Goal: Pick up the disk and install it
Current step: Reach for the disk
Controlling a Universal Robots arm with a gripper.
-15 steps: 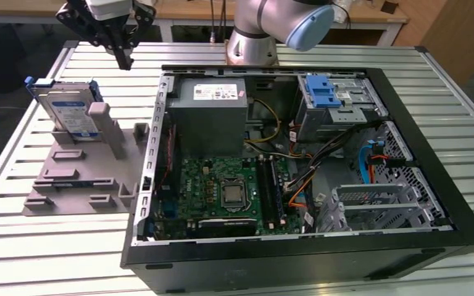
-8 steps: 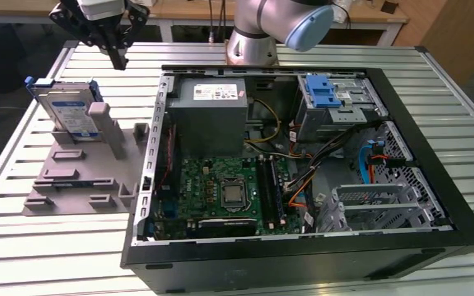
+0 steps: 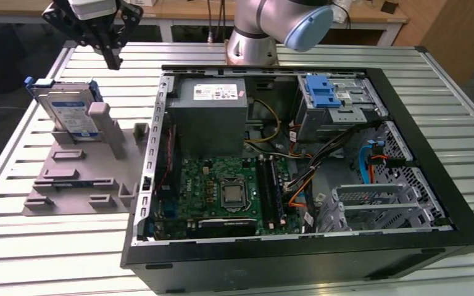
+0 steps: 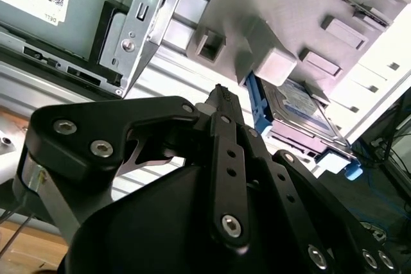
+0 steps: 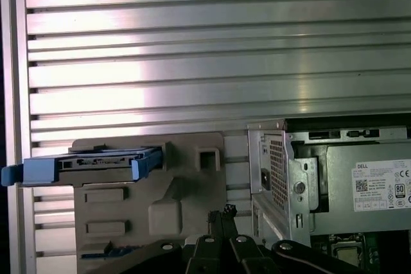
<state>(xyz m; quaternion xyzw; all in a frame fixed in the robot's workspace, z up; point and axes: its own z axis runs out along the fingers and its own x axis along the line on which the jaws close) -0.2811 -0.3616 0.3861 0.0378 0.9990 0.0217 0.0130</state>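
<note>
While the gripper (image 3: pixel 113 60) hangs over the table (image 3: pixel 56 246), fingers closed together on nothing, disk (image 3: pixel 68 111) standing propped in grey fixture (image 3: pixel 72 179), below the gripper, apart, beside open case (image 3: pixel 303 262).

Slatted metal table (image 3: pixel 39 253), wooden bench (image 3: pixel 179 9)

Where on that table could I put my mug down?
Bare table slats lie at the exterior view's lower left, between the grey fixture block and the table's edge. The open computer case is crowded with boards and cables.
</note>
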